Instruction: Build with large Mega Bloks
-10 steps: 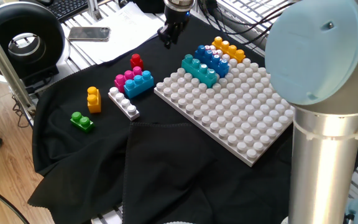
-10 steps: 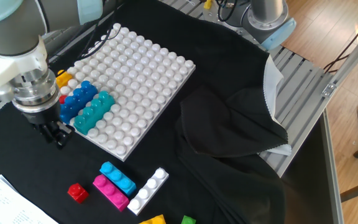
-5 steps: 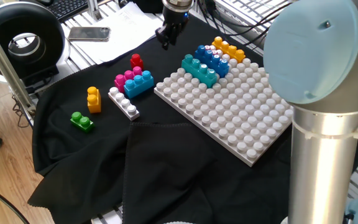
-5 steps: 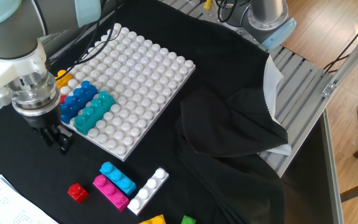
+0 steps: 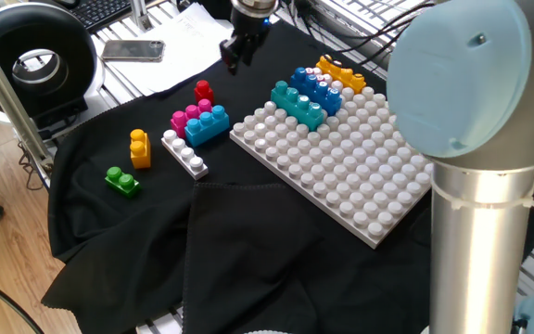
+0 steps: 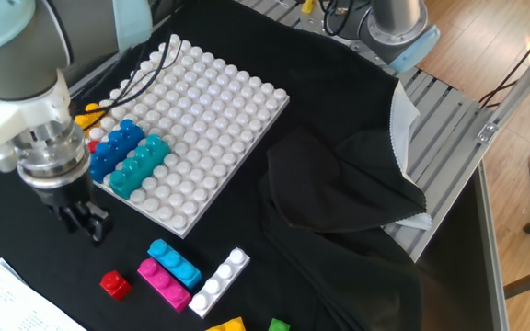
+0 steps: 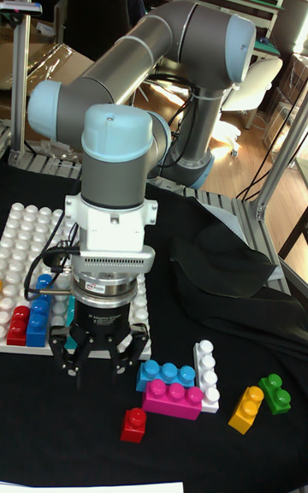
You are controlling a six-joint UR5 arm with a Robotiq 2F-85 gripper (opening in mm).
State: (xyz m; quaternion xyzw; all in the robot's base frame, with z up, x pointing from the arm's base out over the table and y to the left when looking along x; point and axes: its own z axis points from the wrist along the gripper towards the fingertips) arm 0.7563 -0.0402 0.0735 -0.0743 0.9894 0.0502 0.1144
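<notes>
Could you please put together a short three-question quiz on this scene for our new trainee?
1. True or false: the two-finger gripper is holding a brick.
2. Which loose brick lies nearest the gripper: A) small red one-stud brick, B) green two-stud brick, C) long white four-stud brick?
3. Fill in: the long teal brick sits on the white studded ____.

Key:
1. False; its fingers are apart with nothing between them.
2. A.
3. Board.
</notes>
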